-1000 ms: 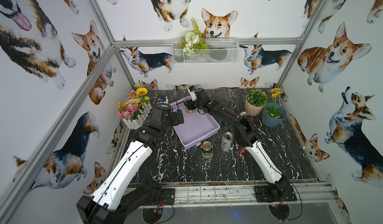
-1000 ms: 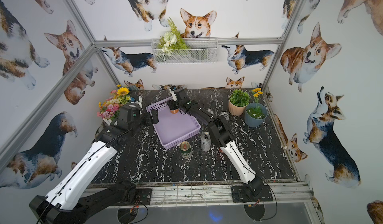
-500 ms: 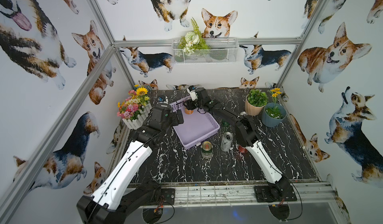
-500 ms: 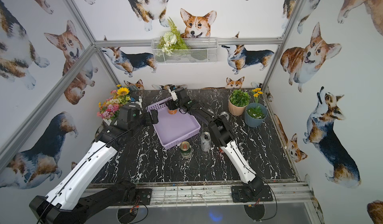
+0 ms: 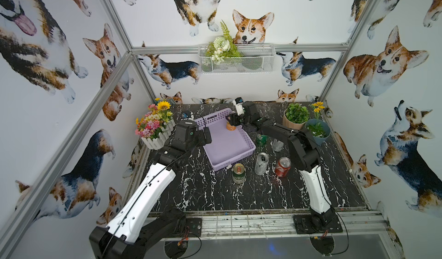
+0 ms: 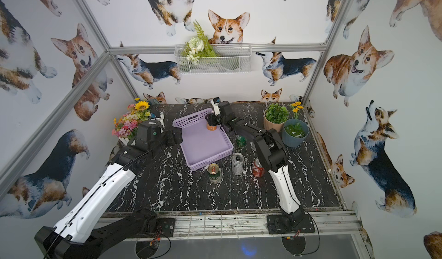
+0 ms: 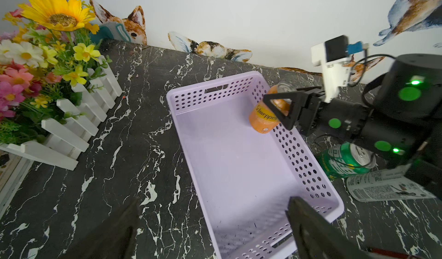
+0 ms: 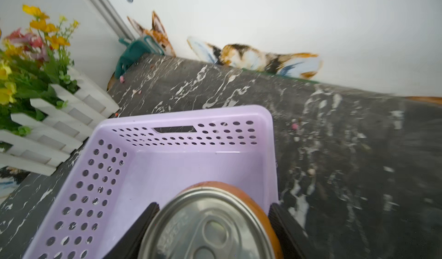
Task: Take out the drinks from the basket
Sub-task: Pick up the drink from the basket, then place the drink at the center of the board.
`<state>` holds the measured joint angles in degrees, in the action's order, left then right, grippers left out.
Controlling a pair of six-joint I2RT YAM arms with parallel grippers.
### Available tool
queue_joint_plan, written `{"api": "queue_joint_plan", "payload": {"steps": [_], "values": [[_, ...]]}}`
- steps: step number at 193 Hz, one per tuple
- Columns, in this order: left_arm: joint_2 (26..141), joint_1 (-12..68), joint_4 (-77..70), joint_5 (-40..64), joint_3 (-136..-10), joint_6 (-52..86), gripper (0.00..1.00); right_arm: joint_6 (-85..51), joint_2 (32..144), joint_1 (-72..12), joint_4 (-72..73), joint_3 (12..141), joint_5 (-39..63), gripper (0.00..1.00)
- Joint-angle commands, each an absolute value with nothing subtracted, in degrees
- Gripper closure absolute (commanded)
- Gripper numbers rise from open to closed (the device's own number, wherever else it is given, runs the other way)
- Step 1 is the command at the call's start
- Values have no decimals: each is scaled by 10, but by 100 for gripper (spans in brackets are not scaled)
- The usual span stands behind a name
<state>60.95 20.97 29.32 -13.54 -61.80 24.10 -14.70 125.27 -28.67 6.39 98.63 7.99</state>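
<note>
Basket (image 5: 223,165) holds 1 drink: orange can (image 7: 264,116), tilted at the far right corner and clamped between the fingers of the right gripper (image 5: 231,123). Left gripper (image 5: 207,135) stands wide open and empty just beside the basket's left rim. Outside, on the table (image 5: 203,193), stand 5 cans: green can (image 5: 238,173), silver can (image 5: 261,164) and red can (image 5: 283,167) near the front end, second green can (image 5: 261,139) and second silver can (image 5: 277,145) just right of the basket.

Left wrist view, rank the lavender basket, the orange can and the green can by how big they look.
1. lavender basket, clearly largest.
2-3. orange can and green can: about alike, each partly hidden by the right arm, so unranked.
</note>
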Motion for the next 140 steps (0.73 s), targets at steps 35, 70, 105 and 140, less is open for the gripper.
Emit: {"api": "queue_joint_plan", "payload": {"steps": [35, 70, 105, 140], "values": [[614, 207, 273, -127, -620, 237, 0, -154, 1082, -265, 196, 969, 74, 100], [609, 207, 276, -127, -618, 238, 0, -110, 1126, -254, 158, 974, -47, 100], [599, 206, 281, -128, -612, 237, 0, -78, 1164, -249, 148, 971, -115, 100], [592, 206, 282, -133, -613, 236, 0, -88, 1198, -246, 117, 1002, -115, 100]]}}
